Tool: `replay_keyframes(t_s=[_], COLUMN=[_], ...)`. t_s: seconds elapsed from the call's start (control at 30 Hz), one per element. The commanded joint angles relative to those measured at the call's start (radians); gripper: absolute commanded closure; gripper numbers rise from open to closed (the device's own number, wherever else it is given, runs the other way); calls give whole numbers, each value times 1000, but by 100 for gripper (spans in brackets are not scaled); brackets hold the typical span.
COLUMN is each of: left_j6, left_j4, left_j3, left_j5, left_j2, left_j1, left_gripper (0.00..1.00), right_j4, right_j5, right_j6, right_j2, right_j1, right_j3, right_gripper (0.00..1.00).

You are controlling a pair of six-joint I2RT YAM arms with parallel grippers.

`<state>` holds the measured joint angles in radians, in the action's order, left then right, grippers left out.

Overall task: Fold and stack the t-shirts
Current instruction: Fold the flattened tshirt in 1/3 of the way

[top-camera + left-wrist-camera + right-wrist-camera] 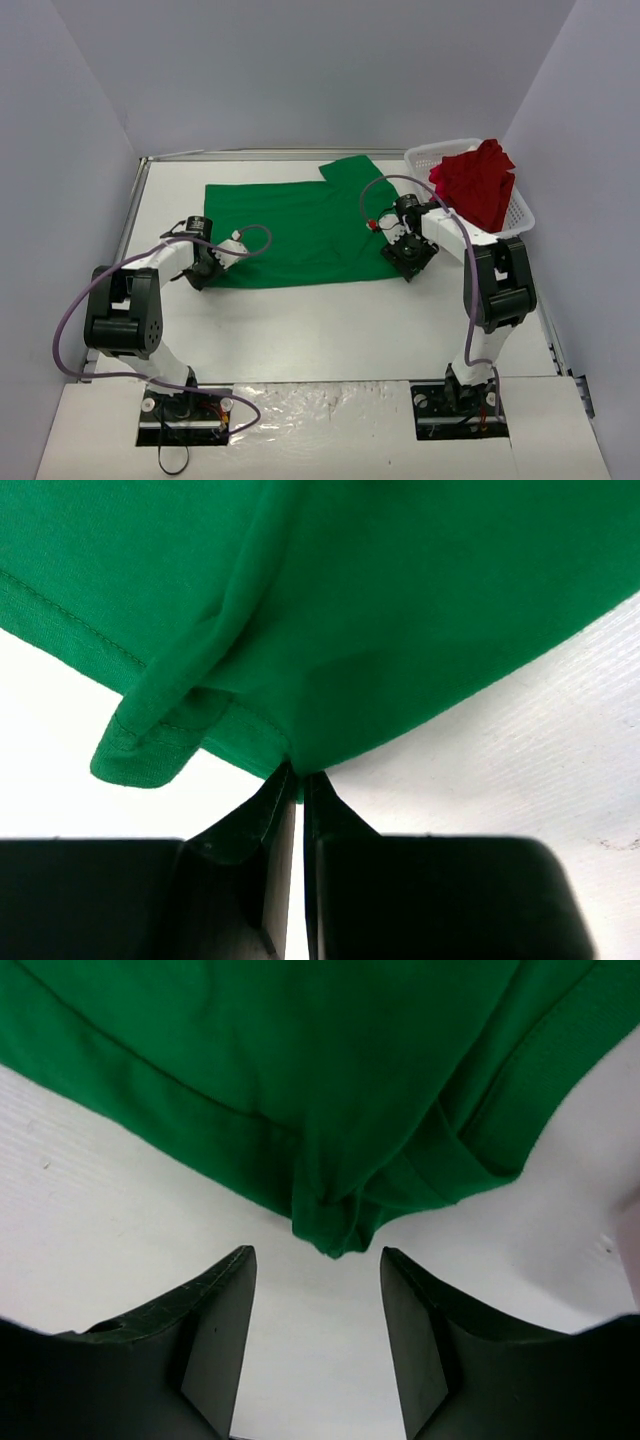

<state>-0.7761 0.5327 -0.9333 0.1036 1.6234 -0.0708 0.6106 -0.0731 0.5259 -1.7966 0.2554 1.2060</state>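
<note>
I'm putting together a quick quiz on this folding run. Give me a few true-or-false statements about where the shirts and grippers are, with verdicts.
1. The green t-shirt lies spread on the table. True.
2. The red t-shirt lies folded on the green one. False: it sits crumpled in the white basket.
3. The left gripper pinches the green cloth's edge. True.
4. The right gripper is shut on cloth. False: its fingers stand open, with a green corner just ahead of them.
</note>
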Motion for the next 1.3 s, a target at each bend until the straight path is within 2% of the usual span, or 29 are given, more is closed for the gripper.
replay_keyframes(t_s=[0.0,0.13,0.27,0.33,0.37,0.53,0.87,0.97,1.27], left_j6=[18,21,28,24,24,11,-18,-35,-77], left_j4=[15,9,27,33,41,110,295,337,397], left_j3=[13,22,17,13,10,-28,-216,-219,-96], left_j5=[11,15,18,16,13,18,77,77,71], left_j2=[23,18,1,-11,-20,-92,-249,-292,-448], left_j1=[6,6,5,6,8,28,100,100,100], left_gripper=[98,98,98,98,98,98,98,97,98], right_j4=[14,0,-5,-3,-3,23,150,167,307], right_j5=[22,21,35,41,48,65,7,1,-71], right_j6=[14,19,16,17,19,29,49,54,120], right_j2=[-44,-102,-126,-116,-109,-15,129,177,377], right_j1=[-7,-18,-24,-28,-31,-45,-88,-88,-88], right_j3=[21,44,55,55,56,64,158,124,41], right_gripper=[52,55,88,98,100,100,100,100,100])
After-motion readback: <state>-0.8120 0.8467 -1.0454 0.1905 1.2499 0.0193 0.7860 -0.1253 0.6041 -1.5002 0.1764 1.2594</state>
